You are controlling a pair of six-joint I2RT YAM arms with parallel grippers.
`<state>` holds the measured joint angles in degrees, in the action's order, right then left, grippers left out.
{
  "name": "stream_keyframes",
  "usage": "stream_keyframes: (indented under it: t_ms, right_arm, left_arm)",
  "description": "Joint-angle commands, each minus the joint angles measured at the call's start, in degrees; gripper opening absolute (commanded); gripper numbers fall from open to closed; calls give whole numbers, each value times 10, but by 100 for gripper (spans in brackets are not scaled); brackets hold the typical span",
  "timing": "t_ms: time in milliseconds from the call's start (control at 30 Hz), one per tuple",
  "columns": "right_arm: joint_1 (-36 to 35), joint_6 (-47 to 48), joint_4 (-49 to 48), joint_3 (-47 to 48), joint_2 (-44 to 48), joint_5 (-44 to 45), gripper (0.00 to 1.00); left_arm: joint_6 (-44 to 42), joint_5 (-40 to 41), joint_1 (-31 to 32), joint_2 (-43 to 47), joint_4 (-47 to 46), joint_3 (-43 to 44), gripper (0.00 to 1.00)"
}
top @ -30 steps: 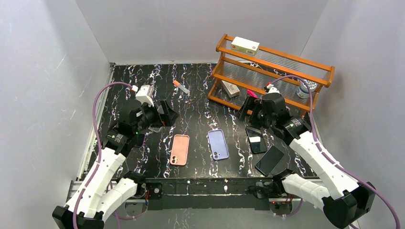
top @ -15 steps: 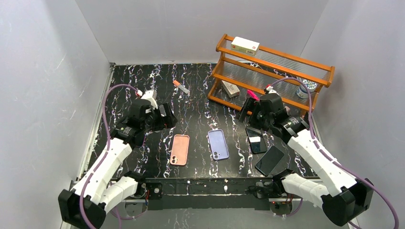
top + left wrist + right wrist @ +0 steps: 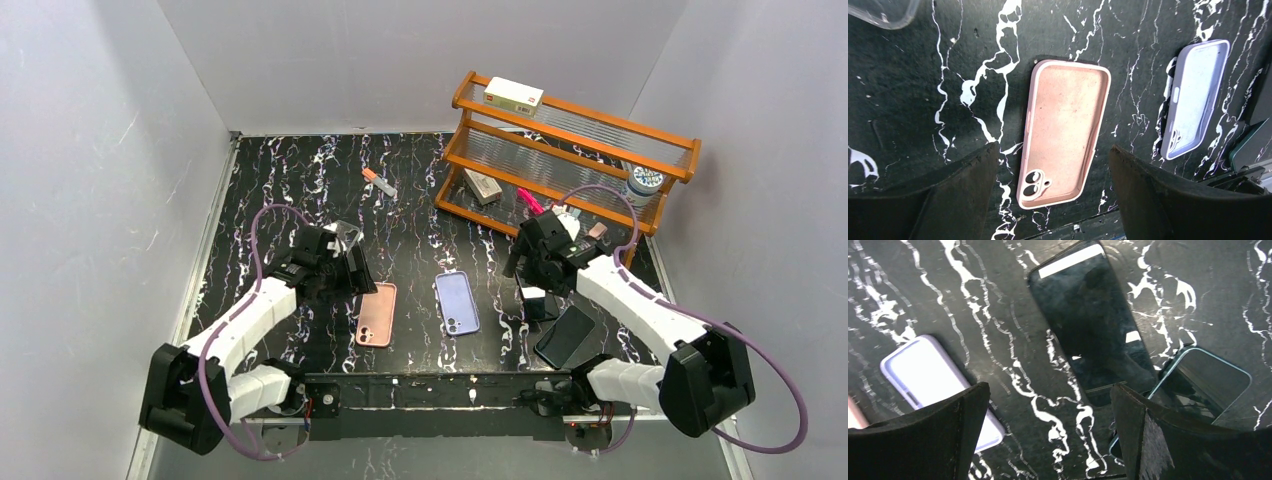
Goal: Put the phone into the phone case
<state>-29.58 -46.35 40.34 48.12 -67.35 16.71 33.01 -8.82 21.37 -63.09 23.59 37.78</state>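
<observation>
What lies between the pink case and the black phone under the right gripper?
The lavender case lies between the pink case and the black phone; the top external view shows it.

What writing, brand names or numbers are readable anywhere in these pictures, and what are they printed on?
No text is readable in any view.
On the white box atop the wooden rack: some print with a red mark, too small to read.
On the round lid at the rack's right end: a pattern, too blurred to read.
On the pink case, purple case and dark phone: no lettering visible.
</observation>
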Motion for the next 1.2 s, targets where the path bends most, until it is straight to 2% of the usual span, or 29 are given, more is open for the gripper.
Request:
stream_keyframes:
  t_ms: [0,133,433,567,833,1167]
  right_arm:
    - [4,6,-29,-21,-10,76,99]
    - [17,23,-50,-31,-23,94,99]
    - [107,95,-145,-68,-44,-16,99]
    - [126,111,-166,-74,-68,-55,99]
    - [145,133,-174,-75,-103,-77,99]
    - [146,155,-167,-62,-151,-93,99]
  left_arm:
    - [15,-9,8,-21,-17,-10,77]
    - [18,-5,14,-51,-24,-11,77]
    - [13,-52,21,-32,-43,-18,78]
    - [-20,-80,21,-18,-41,4,79]
    - [-88,-71,21,-2,-19,36,84]
    - [-84,-47,22,31,-20,22,85]
